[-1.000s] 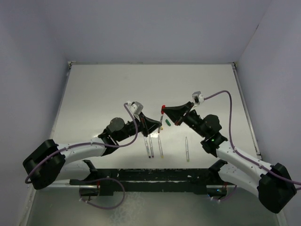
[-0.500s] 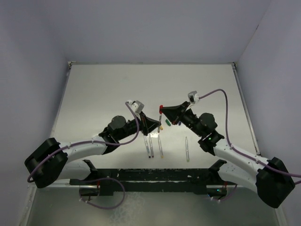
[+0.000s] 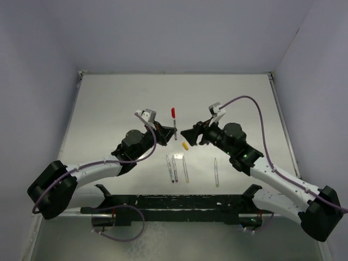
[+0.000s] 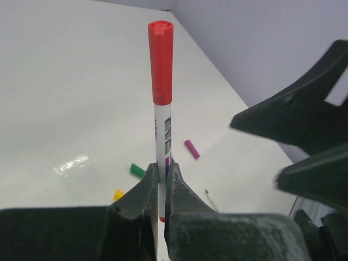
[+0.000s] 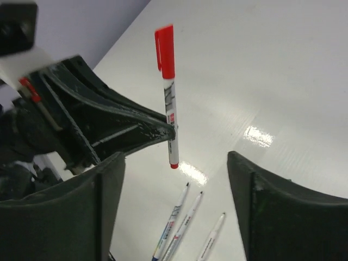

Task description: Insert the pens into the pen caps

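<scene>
Red cap (image 4: 161,62) on one pen (image 4: 163,136), gripped upright by left hand (image 4: 161,185) above the surface (image 3: 109,109); right hand (image 5: 174,159) wide, empty. Leaves four pens (image 3: 185,169) lying bare, yellow cap (image 4: 118,194), green cap (image 4: 137,171), purple cap (image 4: 191,149) loose nearby.

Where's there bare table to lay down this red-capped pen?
The far table, between the left gripper, right gripper and back wall, is bare; so is the strip left of the left arm. Crowded: the centre near the arms, with the yellow cap and loose pens.
</scene>
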Controlling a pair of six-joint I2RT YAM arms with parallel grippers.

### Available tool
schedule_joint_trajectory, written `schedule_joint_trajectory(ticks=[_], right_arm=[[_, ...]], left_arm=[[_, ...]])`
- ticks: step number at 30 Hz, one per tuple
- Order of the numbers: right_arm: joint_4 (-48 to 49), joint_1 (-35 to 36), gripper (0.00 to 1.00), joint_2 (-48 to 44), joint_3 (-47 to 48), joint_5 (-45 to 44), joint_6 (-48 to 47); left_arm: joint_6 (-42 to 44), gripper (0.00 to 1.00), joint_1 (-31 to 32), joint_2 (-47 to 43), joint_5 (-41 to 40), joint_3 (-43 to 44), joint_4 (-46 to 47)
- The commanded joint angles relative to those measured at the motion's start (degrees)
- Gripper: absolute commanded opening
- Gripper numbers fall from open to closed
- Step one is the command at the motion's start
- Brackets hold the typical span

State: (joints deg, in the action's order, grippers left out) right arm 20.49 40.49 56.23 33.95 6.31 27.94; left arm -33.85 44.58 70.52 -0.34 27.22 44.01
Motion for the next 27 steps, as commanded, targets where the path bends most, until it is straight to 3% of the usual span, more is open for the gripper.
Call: schedule_joint_trajectory(ticks=[1,9,16,27], right_arm=[[-7.26,0.10,0.83,-2.99,6.63,-9.70,-3.00],[-25.48,0.04,0.91,4.02,12.02,-25.09,-0.34],[-26.07,0.08,0.92,5.18,10.09,-26.22,1.78],[-25.58,0.03,0.92,5.13,8.66,-25.20,3.01]], left_arm=[[-0.22,0.00,-3.04,1.19,-3.87,1.27,-5.27],[0.92,0.00,-12.87,8.04,-4.48,10.23,-22.33],[2.01,0.00,-17.59,16.84,-0.32,20.24,-33.83],[1.24,0.00,-17.68,24.15,-2.31,23.53,-40.87]])
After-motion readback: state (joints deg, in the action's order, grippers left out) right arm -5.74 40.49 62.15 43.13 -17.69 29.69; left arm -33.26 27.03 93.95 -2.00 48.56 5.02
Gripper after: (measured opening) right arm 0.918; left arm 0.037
